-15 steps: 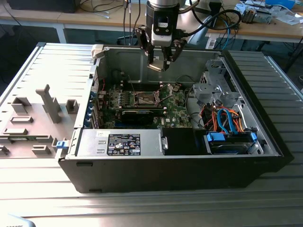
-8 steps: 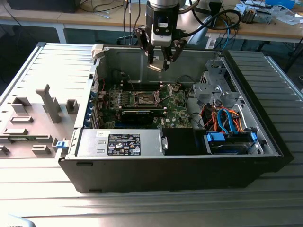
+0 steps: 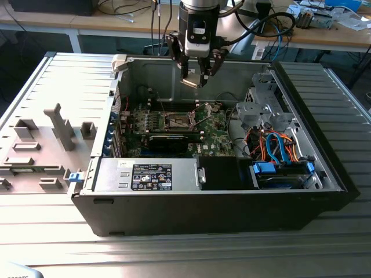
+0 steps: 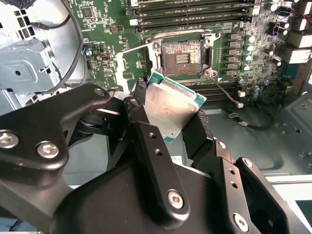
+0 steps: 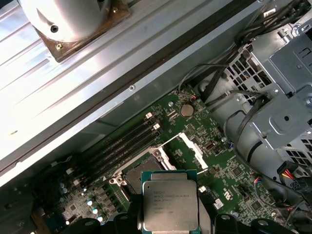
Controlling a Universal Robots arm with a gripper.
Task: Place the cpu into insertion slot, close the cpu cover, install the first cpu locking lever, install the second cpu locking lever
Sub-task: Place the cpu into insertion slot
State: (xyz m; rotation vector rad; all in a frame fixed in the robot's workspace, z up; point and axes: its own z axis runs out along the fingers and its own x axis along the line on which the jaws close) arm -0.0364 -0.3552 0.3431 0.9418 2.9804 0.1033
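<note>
The gripper (image 3: 194,81) hangs inside the open computer case (image 3: 324,174), clamped on the cpu (image 4: 173,105). Its fingers (image 4: 140,109) pinch two opposite edges of the chip. In the exterior view the chip sits in the air at about one o'clock from the insertion slot (image 4: 181,52), well apart from it and not yet down on the green circuit board (image 4: 102,19).

Progress check: the slot lies bare, contacts showing, nothing seated in it. The cpu cover (image 5: 194,150) stands swung open just beside the slot. So by my reading the task is at its first step, with the chip picked up but not placed. Seating it, closing the cover and fitting both locking levers are all left to do. I can't make out the levers with any certainty.

Orientation: the chip is not quite square, so it has a slightly longer axis. Its flat metal top faces back up toward the wrist and shows in both wrist views. It looks tilted, not level with the board. The memory slots (image 4: 195,12) run along both sides of the slot.
</note>
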